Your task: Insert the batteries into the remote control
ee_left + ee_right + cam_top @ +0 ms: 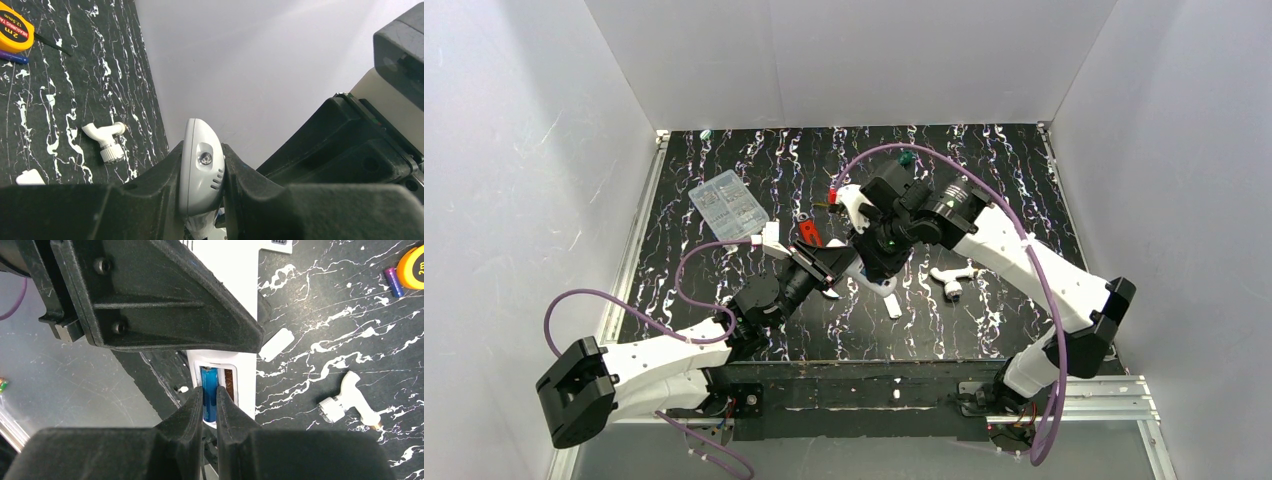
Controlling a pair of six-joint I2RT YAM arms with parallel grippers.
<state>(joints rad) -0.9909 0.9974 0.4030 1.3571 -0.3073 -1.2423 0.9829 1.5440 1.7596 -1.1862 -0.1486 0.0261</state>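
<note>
Black surface [984, 200]: marbled with thin white veins. The two arms meet over its middle.
Left end effector [201, 150]: clenched on the remote control [200, 172], with one dark finger pressed against each side of it.
Remote control: white and oblong, held above the surface near its middle by the left end effector. The left wrist view shows it end-on. In the right wrist view its open battery bay faces the camera.
Right end effector [209, 396]: grasping the battery [210, 382], its fingertips pinched on the near end inside the bay.
Battery: blue, lying lengthwise in the bay, in the slot at the left of the right wrist view. Its lower part sits between the fingertips of the right end effector. The slot beside it shows a brown interior.
Second battery [393, 281]: purplish-blue, lying on the surface just beside the tape measure [412, 267].
Tape measure: orange-yellow, marked 2 m, resting on the surface next to the second battery. The frame edge cuts it off in both wrist views.
Pipe fitting [951, 278]: white and angled, lying on the surface to the right of where the arms meet, touching nothing.
White piece [277, 344]: small, flat and oblong with rounded corners, lying on the surface. In the right wrist view it sits between the remote control and the pipe fitting.
Plastic box [727, 205]: clear, on the far left of the surface, set askew, with small bits inside.
</note>
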